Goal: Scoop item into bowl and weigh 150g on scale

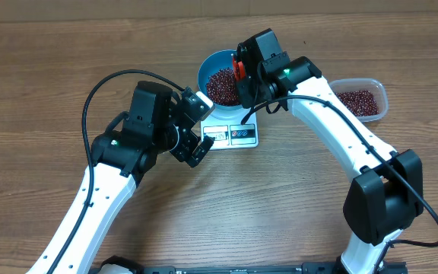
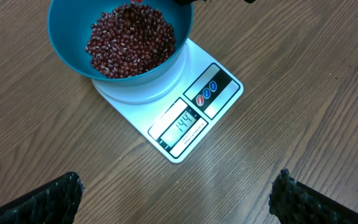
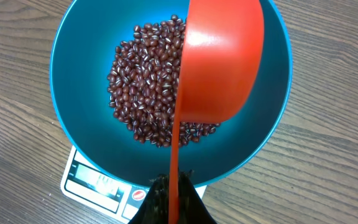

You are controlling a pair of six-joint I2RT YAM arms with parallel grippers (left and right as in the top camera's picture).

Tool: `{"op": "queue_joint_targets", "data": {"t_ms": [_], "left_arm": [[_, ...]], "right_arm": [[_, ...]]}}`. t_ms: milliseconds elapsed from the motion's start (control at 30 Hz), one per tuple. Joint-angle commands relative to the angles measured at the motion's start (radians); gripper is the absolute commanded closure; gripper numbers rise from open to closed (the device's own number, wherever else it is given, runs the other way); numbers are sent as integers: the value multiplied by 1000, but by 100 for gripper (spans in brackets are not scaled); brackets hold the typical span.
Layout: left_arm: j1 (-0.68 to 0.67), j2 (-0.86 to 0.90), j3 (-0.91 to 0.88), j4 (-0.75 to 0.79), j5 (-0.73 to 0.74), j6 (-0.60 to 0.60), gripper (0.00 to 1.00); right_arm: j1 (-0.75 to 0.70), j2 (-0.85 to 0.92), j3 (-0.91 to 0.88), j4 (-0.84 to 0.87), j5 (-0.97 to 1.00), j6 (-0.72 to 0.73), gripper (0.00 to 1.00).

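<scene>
Many beans (image 3: 148, 81) sit in bowl (image 3: 79, 74) on scale (image 2: 222, 87). Right gripper (image 3: 169, 199) clamps scoop (image 3: 222, 62) over bowl; left gripper (image 2: 179, 196) jaws apart

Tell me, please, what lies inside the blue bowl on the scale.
A pile of red-brown beans lies in the bowl, with an orange-red scoop tilted over it. The scoop hides whatever lies beneath it.

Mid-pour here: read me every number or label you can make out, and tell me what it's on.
"144": display of the scale, left wrist view.
Fine print beside the display: too small to read.
Button panel: red and blue symbols, no legible text.
Display in right wrist view: blurred.
Bowl, red scoop: no text.
</scene>
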Motion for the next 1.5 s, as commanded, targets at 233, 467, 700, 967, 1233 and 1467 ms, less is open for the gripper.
{"op": "queue_joint_targets", "data": {"t_ms": [233, 467, 700, 967, 1233, 1467], "left_arm": [[-7, 4, -2, 3, 1, -10, 0], [-7, 4, -2, 3, 1, -10, 0], [-7, 4, -2, 3, 1, -10, 1], [-7, 4, -2, 3, 1, -10, 0], [-7, 4, -2, 3, 1, -10, 0], [-7, 4, -2, 4, 1, -10, 0]], "right_arm": [[0, -36, 35, 3, 10, -16, 96], [0, -36, 35, 3, 10, -73, 96], [0, -36, 35, 3, 10, -106, 96], [-3, -36, 35, 3, -10, -105, 96], [-6, -36, 35, 3, -27, -101, 96], [-6, -36, 35, 3, -27, -100, 96]]}}
